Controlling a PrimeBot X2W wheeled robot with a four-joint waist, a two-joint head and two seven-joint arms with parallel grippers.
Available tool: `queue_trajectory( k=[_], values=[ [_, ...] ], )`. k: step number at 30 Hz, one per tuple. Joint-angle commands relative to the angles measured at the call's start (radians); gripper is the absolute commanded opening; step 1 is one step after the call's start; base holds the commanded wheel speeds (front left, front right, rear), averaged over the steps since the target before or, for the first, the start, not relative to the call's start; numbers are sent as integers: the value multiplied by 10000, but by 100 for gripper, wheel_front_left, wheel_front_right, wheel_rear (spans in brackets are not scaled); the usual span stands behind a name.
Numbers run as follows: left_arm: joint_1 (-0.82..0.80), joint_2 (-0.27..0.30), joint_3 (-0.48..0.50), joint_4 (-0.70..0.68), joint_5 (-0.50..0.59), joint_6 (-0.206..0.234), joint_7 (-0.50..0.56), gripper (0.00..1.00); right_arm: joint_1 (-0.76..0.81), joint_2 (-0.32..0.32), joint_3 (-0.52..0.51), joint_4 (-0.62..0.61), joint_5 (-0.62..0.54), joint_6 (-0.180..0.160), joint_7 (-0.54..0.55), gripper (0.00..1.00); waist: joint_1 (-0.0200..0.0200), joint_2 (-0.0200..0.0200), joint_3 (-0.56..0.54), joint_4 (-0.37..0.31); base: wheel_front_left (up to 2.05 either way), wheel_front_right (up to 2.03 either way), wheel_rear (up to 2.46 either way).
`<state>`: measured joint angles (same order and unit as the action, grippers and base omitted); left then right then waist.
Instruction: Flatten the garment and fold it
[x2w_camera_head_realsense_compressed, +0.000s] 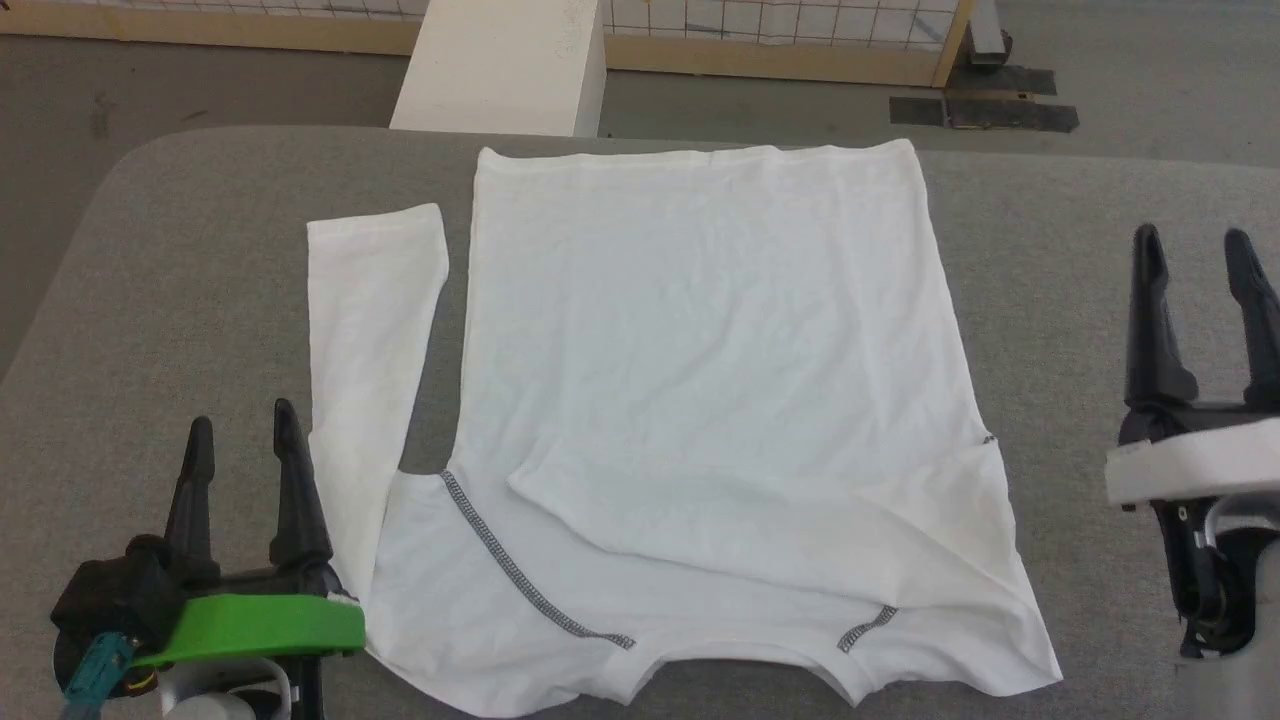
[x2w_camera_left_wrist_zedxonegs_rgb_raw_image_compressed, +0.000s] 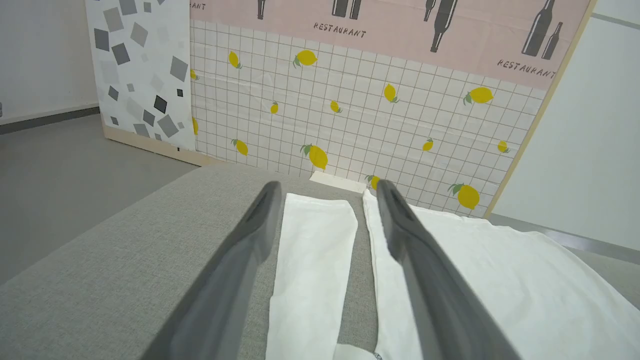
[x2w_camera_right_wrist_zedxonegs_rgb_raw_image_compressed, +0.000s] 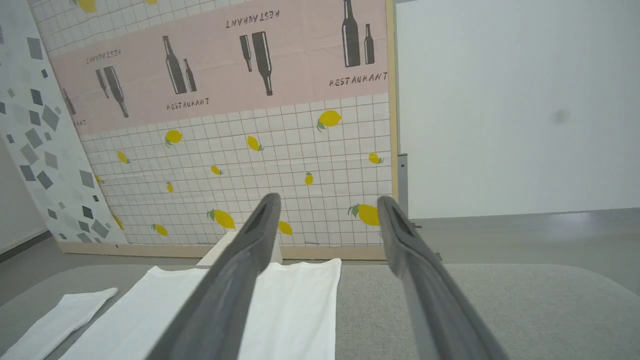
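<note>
**Clerk:** Item: the garment (x2w_camera_head_realsense_compressed: 700, 380), a white long-sleeved shirt. Location?

**Checker:** It is spread on the grey padded table (x2w_camera_head_realsense_compressed: 150, 280), with the neckline (x2w_camera_head_realsense_compressed: 740, 652) nearest the robot and the hem (x2w_camera_head_realsense_compressed: 700, 155) at the far side. One sleeve (x2w_camera_head_realsense_compressed: 365, 330) lies straight along the body on the robot's left, with a narrow strip of table between them. The other sleeve (x2w_camera_head_realsense_compressed: 760, 520) appears to be folded in across the body panel.

**Clerk:** Tools?

**Checker:** Left gripper (x2w_camera_head_realsense_compressed: 243, 418): fingers spread with nothing between them, just beside the shoulder end of the straight sleeve. Right gripper (x2w_camera_head_realsense_compressed: 1193, 237): fingers likewise spread and empty, well apart from the cloth on the robot's right.

**Clerk:** Handling grade?

**Checker:** Judged thin, light and limp. It has no stiffness, so it should drape and wrinkle when lifted, and it likely drags on the table's weave rather than sliding. It is not fragile, though a hard pull may stretch it.

**Clerk:** Recommended holds?

**Checker:** Edges and corners, pinched shallowly: the cuff (x2w_camera_head_realsense_compressed: 375, 222) of the straight sleeve, the shoulder by the dark stitched seam (x2w_camera_head_realsense_compressed: 510, 570), and the hem corners. A pinch in mid-panel would probably bunch the fabric.
</note>
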<state>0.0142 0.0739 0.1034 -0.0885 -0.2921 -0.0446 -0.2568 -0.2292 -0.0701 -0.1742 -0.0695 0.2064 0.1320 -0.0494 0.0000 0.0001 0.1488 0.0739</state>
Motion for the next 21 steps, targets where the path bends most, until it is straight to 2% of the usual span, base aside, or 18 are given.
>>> queue_trajectory(
  k=[1,5,10,15,21],
  values=[
    [-240,98,-29,119,-40,-71,-19,100,310,89,-198,-52,-234,-13,-224,100,0,-1,59,-87,0,0,0],
    [-662,256,-156,497,-35,-158,105,100,763,183,-548,17,-207,-13,-497,100,0,-1,224,-137,0,0,0],
    [-1725,691,-331,1160,-221,-402,669,100,832,194,-789,88,405,-13,-650,100,0,-1,567,-69,0,0,0],
    [-4013,1936,-308,2237,-681,-682,1984,100,523,196,-904,-274,545,-13,-576,100,0,-1,1439,-70,0,0,0],
    [-6598,3565,-298,3489,-1854,-825,4507,100,-153,197,-759,-914,603,-13,-372,100,0,-1,2900,-394,0,0,0]
  ],
)
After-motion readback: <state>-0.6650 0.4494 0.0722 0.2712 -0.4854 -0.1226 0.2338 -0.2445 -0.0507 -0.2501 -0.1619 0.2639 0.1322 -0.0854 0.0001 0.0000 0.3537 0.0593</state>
